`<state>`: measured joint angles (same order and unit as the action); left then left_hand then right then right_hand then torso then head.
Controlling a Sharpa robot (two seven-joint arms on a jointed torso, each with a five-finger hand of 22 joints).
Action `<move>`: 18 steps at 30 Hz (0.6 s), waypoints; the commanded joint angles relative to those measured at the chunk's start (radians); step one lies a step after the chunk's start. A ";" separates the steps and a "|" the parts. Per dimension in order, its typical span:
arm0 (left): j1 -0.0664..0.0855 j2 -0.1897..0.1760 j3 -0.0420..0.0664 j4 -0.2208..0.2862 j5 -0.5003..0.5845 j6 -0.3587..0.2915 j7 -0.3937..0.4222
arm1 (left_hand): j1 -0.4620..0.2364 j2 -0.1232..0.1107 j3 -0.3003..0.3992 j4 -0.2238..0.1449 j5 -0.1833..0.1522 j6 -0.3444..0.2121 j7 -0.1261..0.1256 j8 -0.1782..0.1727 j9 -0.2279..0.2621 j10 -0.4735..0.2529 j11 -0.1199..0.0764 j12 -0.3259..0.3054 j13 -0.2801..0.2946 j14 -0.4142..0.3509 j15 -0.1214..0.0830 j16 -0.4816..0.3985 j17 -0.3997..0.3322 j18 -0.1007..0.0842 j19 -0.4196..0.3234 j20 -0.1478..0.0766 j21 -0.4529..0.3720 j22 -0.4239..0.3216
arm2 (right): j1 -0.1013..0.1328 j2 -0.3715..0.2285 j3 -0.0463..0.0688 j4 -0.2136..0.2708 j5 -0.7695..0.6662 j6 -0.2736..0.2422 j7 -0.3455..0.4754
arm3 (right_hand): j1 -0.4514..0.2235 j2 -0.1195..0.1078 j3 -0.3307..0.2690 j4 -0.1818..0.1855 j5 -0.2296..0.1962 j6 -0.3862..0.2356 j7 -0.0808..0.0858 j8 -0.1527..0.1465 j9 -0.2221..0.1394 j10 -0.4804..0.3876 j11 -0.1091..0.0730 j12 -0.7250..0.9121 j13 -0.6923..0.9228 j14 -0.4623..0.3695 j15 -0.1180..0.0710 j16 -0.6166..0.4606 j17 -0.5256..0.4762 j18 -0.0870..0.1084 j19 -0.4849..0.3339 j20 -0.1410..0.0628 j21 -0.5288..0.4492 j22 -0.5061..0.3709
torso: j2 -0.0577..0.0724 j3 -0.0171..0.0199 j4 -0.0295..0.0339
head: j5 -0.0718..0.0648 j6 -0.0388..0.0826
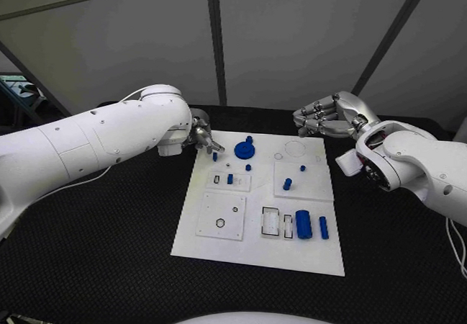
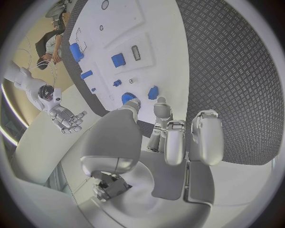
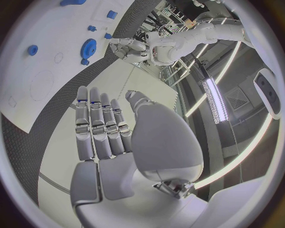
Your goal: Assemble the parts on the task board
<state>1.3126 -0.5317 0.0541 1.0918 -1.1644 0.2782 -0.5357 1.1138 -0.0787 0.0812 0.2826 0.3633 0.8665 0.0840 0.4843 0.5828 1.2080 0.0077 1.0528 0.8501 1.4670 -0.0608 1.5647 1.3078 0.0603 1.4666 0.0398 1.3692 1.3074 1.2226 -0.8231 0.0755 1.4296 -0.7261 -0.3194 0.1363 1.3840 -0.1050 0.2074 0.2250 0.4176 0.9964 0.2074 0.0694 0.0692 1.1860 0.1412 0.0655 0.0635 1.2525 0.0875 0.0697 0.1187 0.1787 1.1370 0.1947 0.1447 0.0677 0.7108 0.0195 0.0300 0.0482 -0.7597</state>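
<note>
- Left robot hand (image 1: 201,137): it hovers at the board's far left corner, fingers curled over a small blue peg (image 1: 214,155). The peg is still on the board below, so the hand is holding nothing. The position suggests a pick or a seating move on that corner
- Right robot hand (image 1: 329,114): raised beyond the board's far right corner, fingers extended side by side, holding nothing; judged to be parked clear of the work
- Board (image 1: 252,254): one white plate, centred on the table (image 1: 83,271)
- Parts: one round gear (image 1: 246,147) near the left robot hand; about four small pegs mid-board; two larger cylinders (image 1: 312,225) near the front right edge; exact peg count uncertain
</note>
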 commanded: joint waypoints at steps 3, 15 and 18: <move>0.001 0.004 -0.002 -0.007 -0.002 0.025 -0.001 | 0.012 0.003 -0.007 0.001 0.004 0.011 0.001 -0.005 -0.003 -0.002 0.001 -0.001 0.001 0.103 0.005 0.005 0.262 -0.009 0.025 0.009 0.005 0.064 | 0.002 0.001 0.001 0.001 -0.001 0.006 0.005 | -0.007 0.000 -0.006 -0.001 0.006 -0.005 0.001 -0.004 -0.001 -0.008 0.000 0.001 0.001 -0.004 0.003 -0.006 -0.001 0.005 0.005 0.002 -0.005 -0.001 | 0.000 0.0003 -0.0004 | 0.000 0.000; -0.002 0.014 -0.007 -0.024 -0.002 0.034 -0.002 | 0.033 0.017 -0.012 -0.002 0.004 0.021 0.000 -0.008 -0.013 0.000 0.000 0.002 0.001 0.104 0.004 0.006 0.263 -0.010 0.026 0.008 0.009 0.069 | 0.002 0.001 0.001 0.002 -0.001 0.007 0.004 | -0.007 0.001 -0.005 -0.001 0.007 -0.006 0.000 -0.004 -0.001 -0.009 0.000 0.001 0.001 -0.004 0.003 -0.005 -0.002 0.005 0.005 0.002 -0.007 -0.001 | 0.000 0.0001 0.0004 | -0.001 0.000; -0.002 0.016 -0.008 -0.025 -0.001 0.037 -0.002 | 0.038 0.020 -0.014 -0.003 0.004 0.023 -0.001 -0.008 -0.015 0.001 0.000 0.002 0.001 0.104 0.004 0.006 0.263 -0.010 0.026 0.008 0.009 0.069 | 0.002 0.002 0.001 0.002 -0.001 0.007 0.004 | -0.007 0.001 -0.005 -0.001 0.007 -0.006 0.000 -0.004 -0.001 -0.009 0.000 0.001 0.001 -0.004 0.003 -0.005 -0.002 0.005 0.005 0.002 -0.007 -0.001 | 0.000 0.0001 0.0004 | 0.000 -0.001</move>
<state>1.3090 -0.5179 0.0463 1.0682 -1.1644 0.2996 -0.5357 1.1440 -0.0564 0.0730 0.2800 0.3634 0.8811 0.0839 0.4803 0.5691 1.2080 0.0077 1.0528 0.8509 1.4670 -0.0608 1.5647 1.3078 0.0604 1.4666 0.0398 1.3731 1.3074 1.2226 -0.8227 0.0755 1.4301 -0.7261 -0.3184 0.1363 1.3841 -0.1050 0.2074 0.2250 0.4211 0.9964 0.2074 0.0694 0.0692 1.1860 0.1412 0.0655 0.0635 1.2525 0.0875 0.0697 0.1176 0.1788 1.1370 0.1947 0.1449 0.0677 0.7105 0.0195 0.0300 0.0475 -0.7601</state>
